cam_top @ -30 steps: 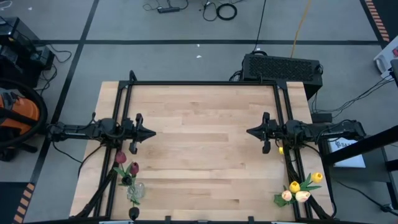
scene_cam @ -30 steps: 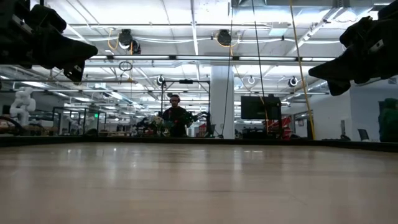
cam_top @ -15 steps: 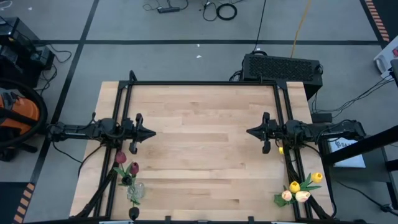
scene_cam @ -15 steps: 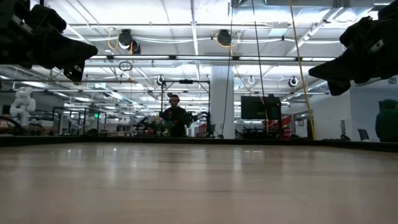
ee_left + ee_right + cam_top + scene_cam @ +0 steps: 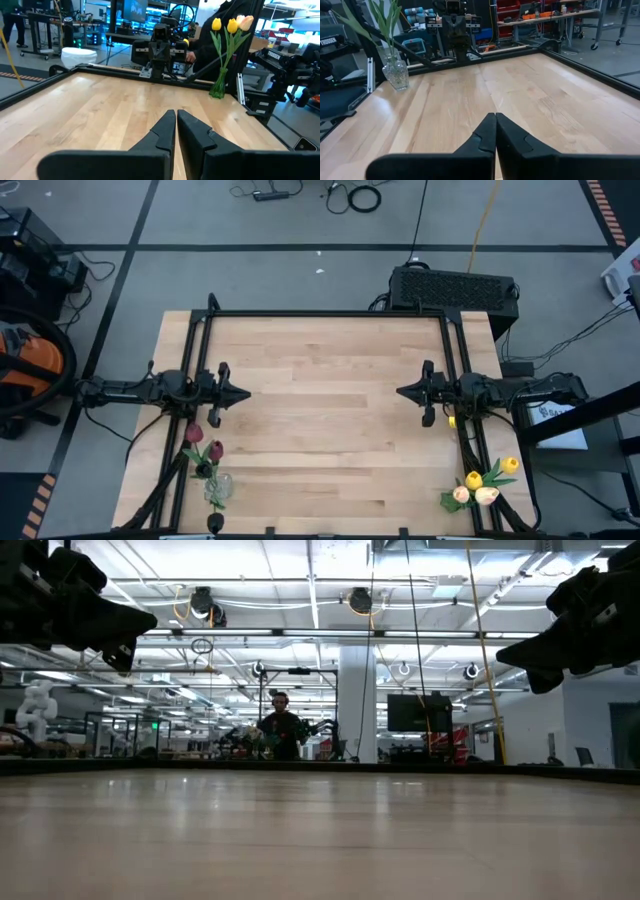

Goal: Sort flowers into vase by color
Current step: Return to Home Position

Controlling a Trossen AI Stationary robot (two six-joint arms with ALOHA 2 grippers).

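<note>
Two dark red flowers [image 5: 205,450] stand with their stems in a clear glass vase [image 5: 218,488] at the table's near left corner; this vase [image 5: 395,72] also shows in the right wrist view. Yellow and pale peach flowers [image 5: 485,480] stand together at the near right corner, in a vase [image 5: 218,87] that the left wrist view shows. My left gripper [image 5: 245,394] hovers shut at the left side of the table, pointing level toward the middle. My right gripper [image 5: 400,392] hovers shut at the right side, facing it. Neither holds anything.
A black frame rail [image 5: 325,313] runs around the wooden table top [image 5: 320,430], and a black box [image 5: 455,285] sits behind the far edge. Bare wood lies between the two grippers. Far off in the room a person [image 5: 282,730] shows.
</note>
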